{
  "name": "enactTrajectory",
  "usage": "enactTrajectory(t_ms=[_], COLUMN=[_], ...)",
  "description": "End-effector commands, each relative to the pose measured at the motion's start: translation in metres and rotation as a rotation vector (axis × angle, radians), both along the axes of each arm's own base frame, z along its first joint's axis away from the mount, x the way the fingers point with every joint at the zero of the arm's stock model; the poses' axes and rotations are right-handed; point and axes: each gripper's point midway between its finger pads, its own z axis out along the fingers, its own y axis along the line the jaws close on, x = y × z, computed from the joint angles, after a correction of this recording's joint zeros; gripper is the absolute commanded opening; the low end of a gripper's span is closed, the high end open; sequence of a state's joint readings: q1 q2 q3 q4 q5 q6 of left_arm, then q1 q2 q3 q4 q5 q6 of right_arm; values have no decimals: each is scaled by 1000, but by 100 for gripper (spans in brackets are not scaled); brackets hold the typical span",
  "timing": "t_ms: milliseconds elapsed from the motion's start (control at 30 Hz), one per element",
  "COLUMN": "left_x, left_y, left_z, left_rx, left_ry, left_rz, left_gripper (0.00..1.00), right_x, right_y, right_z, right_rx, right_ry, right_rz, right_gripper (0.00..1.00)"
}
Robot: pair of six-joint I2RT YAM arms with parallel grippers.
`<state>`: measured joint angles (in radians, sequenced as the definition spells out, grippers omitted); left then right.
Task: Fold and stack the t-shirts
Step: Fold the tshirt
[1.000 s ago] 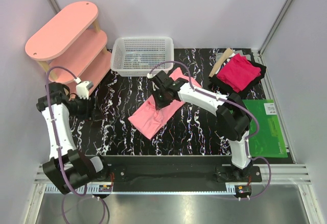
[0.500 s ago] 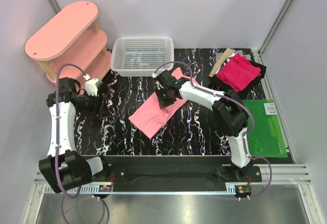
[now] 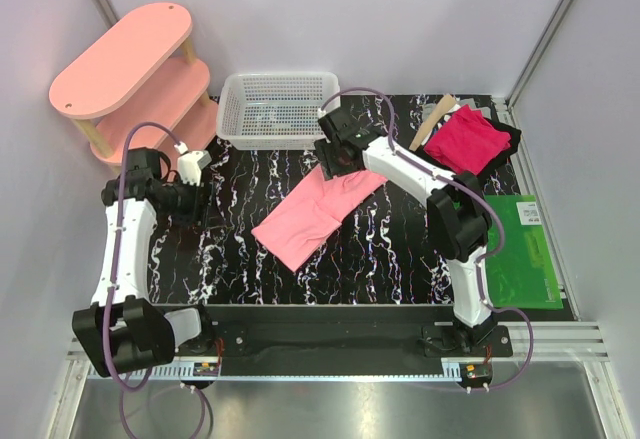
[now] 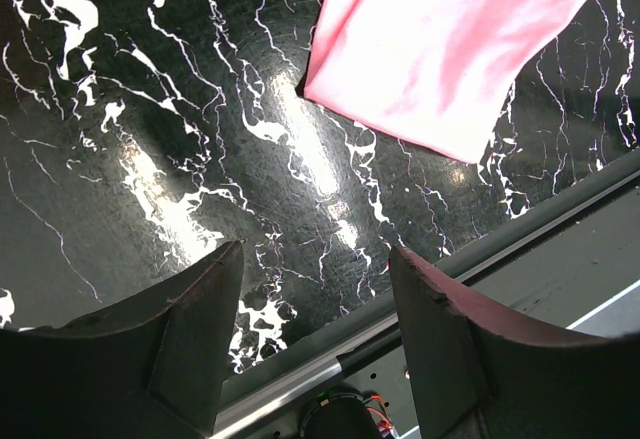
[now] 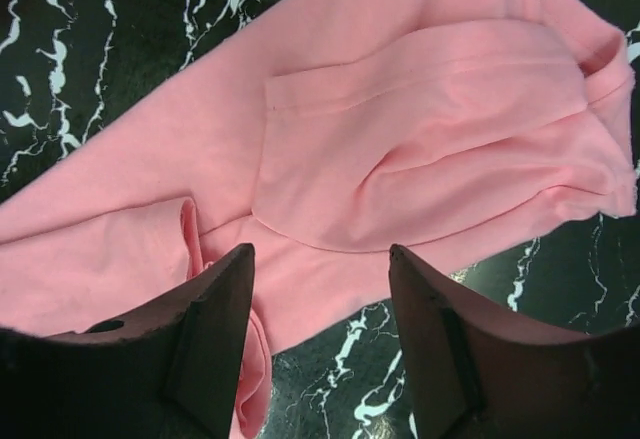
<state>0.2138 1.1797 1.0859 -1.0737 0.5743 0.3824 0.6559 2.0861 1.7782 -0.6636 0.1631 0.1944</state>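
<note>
Folding is the step in hand, judged from the layout on the black marbled table (image 3: pixel 400 249). The white mesh basket (image 3: pixel 278 109) stands at the far edge. The salmon-pink t-shirt (image 3: pixel 310 214) lies just in front of it at mid-table as a long diagonal strip, far end toward the basket and near end toward the left arm. The magenta-red t-shirt (image 3: pixel 468 142) rests well apart at the far right on a dark cloth (image 3: pixel 505 144). The right gripper (image 5: pixel 320 259) hangs over the strip's far end, its jaws spread and holding nothing; below it the cloth is doubled over and slightly puckered. The left gripper (image 4: pixel 315 254) is likewise spread and empty above bare table, with the shirt's near corner just beyond it. To fold well, pinch all layers at the far end, not the top flap alone, and lift only enough to clear the cloth. Carry the end along the strip's own line and lay edge on edge. Use the left gripper to pin the near corner against dragging.
</note>
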Motion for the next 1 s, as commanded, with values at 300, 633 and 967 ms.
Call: enactTrajectory(t_ms=[300,633,967], left_x=[15,17,17], left_y=[8,16,19], left_z=[4,6,12], left_rx=[51,96,109], left_ry=[-40,-49,-58], left_rz=[30,43,71], left_gripper=[64,64,65], right_x=[-129,-156,-123], right_y=[84,101,111], right_z=[83,18,-63], right_rx=[666,787,774], right_ry=[406,736,846], right_rz=[329,294,293], right_gripper=[63,67,82])
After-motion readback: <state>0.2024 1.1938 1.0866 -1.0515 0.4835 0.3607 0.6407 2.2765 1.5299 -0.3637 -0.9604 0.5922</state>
